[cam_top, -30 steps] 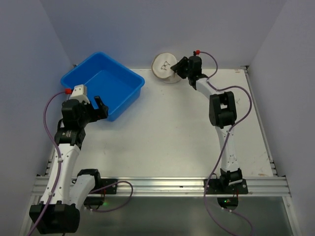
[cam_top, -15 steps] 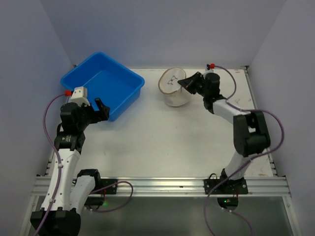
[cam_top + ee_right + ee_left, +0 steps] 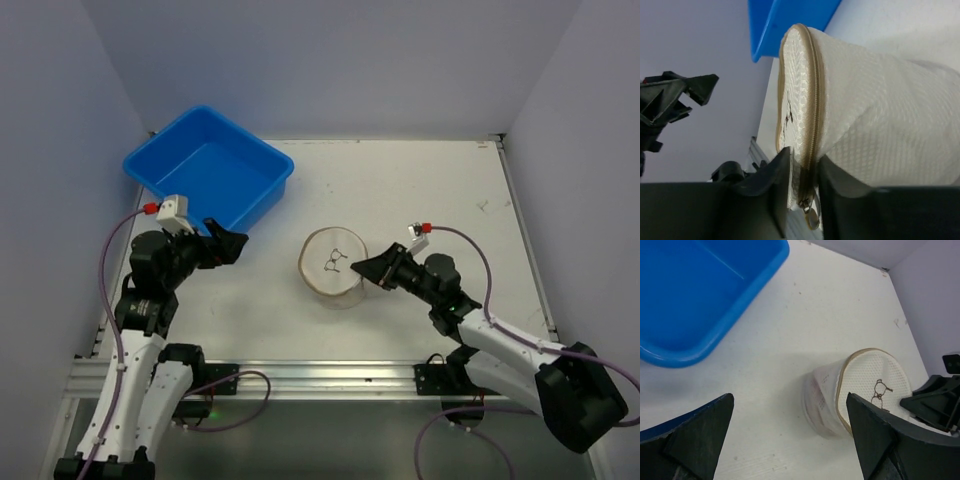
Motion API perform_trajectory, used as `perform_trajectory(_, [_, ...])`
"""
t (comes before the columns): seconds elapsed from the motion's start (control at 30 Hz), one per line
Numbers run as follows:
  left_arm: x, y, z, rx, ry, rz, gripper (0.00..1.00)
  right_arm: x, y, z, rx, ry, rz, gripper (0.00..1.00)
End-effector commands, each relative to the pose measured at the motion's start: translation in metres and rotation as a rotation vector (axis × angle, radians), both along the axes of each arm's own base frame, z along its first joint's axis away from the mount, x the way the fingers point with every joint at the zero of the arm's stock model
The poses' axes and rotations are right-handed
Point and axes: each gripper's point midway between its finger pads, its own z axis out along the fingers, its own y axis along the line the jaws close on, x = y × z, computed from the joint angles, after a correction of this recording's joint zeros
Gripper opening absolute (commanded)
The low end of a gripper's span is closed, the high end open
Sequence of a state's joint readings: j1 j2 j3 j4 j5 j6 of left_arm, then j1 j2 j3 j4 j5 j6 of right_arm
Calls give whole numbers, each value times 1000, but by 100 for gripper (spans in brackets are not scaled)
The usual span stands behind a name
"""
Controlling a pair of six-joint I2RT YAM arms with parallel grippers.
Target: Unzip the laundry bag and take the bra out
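laundry bag [image 3: 330, 268]: low-centre of frame on tabletop [image 3: 430, 190], tilted, round face toward upper left | R tool [image 3: 364, 271]: clamped on rim seam at bag's right; zip pull [image 3: 811, 217] dangles just below | L tool [image 3: 224, 244]: apart, empty, left of bag by blue tub [image 3: 205, 170], free arm for the pull

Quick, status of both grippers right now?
Left gripper: open, holding nothing.
Right gripper: closed on the zipper rim of the laundry bag.
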State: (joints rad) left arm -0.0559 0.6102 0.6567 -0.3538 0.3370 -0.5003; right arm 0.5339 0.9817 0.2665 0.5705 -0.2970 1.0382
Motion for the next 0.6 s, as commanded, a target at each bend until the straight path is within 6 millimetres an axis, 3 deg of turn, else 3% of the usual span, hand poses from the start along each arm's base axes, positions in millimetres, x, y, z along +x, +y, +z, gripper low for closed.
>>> perform_trajectory(0.0, [-14,-30,-24,-140,115,-70,98,-6,-2,6,36,-41,-30,38])
perform_trajectory(0.03, [-14,-33,-25,-146,114,-62,98,-6,-8,1,22,-33,-60,46])
perform_trajectory(0.07, [-18,-44,-28,-164,133,-85,98,-9,-15,-18,-30,35,-87,61])
perform_trajectory(0.13, [-17,-52,-47,-149,193,-71,98,-1,-39,-16,-83,19,-219,73])
perform_trajectory(0.17, [-24,-69,-52,-154,230,-112,98,-7,-53,-38,-177,90,-256,78])
perform_trajectory(0.2, [-27,-79,-61,-147,263,-128,98,-5,-64,-20,-191,28,-301,86])
perform_trajectory(0.23, [-24,-84,-76,-115,303,-95,98,-4,-75,-19,-225,18,-344,88])
perform_trajectory(0.27, [-37,-109,-77,-119,322,-152,98,-6,-91,-28,-301,37,-395,90])
perform_trajectory(0.33, [-36,-125,-82,-110,332,-103,99,-12,-103,-14,-364,-26,-396,92])
perform_trajectory(0.37, [-49,-144,-82,-102,333,-154,98,-15,-105,-11,-385,-42,-383,92])
perform_trajectory(0.4, [-51,-152,-80,-109,330,-157,96,-17,-105,-1,-408,-77,-360,92])
perform_trajectory(0.57, [-49,-174,-100,-80,369,-143,83,-35,-96,-8,-482,-66,-217,91])
